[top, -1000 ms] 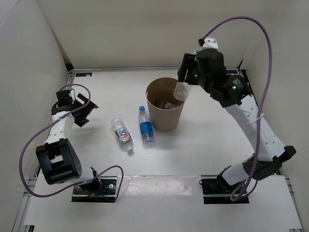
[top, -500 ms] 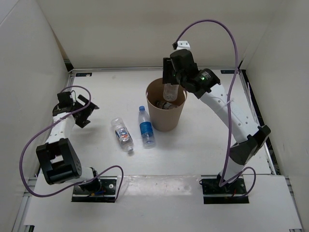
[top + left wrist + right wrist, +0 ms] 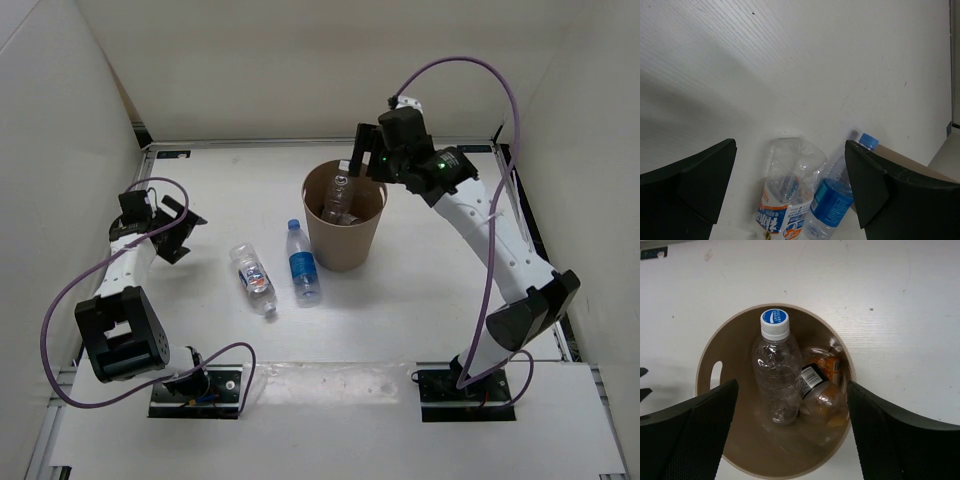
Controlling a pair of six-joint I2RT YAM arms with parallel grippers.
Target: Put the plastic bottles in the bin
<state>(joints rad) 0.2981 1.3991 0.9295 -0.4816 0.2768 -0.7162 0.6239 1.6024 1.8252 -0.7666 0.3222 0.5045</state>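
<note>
As the overhead view shows, the right gripper [image 3: 362, 168] hangs over the far rim of the bin [image 3: 345, 250]; the left gripper [image 3: 183, 235] is well apart from the bottles; left wrist: fingers spread wide, empty, white-and-blue-labelled bottle [image 3: 787, 195] and blue-labelled bottle [image 3: 832, 202] lying just beyond them; right wrist: fingers wide apart, empty; below them, unlabelled bottle [image 3: 776, 375] and short bottle [image 3: 817, 390] lie inside the bin.

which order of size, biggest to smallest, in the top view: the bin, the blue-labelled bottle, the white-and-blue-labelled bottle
1. bin, clearly the largest
2. blue-labelled bottle and white-and-blue-labelled bottle: both lie flat and look about alike, so no ranking between them
</note>
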